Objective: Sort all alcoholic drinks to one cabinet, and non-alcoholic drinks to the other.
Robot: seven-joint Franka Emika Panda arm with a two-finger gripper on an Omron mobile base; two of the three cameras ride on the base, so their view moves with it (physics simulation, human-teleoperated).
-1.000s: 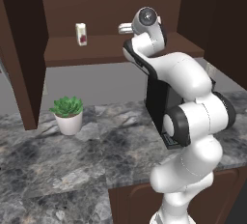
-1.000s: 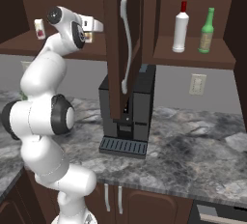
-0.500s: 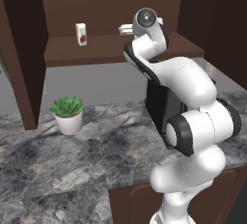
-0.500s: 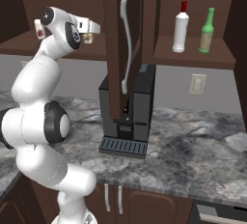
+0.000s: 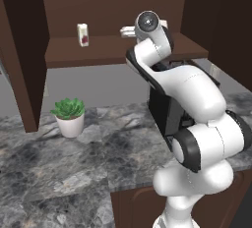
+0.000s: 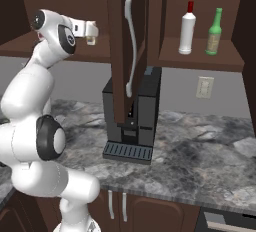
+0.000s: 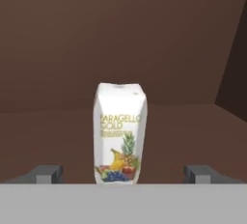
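Note:
A cream carton (image 7: 119,133) with fruit pictures stands upright on the shelf of the wide cabinet (image 5: 113,50). My gripper (image 7: 124,174) is open, one fingertip on each side in front of the carton and clear of it. In the right base view the gripper (image 6: 91,28) hovers at shelf height with the carton (image 6: 90,40) just under it. A white carton with a red mark (image 5: 82,34) stands farther left on the same shelf. The green bottle (image 6: 214,32) stands in the narrower cabinet (image 6: 200,56), whose door (image 6: 120,51) hangs open.
A white bottle with a red cap (image 6: 187,28) stands beside the green one. A black coffee machine (image 6: 135,116) sits on the marble counter (image 6: 200,151) under the open door. A potted plant (image 5: 69,116) stands at the counter's left.
The arm's elbow and upper links have swung a little, while the hand has stayed by the cream carton. The jaws remain wide.

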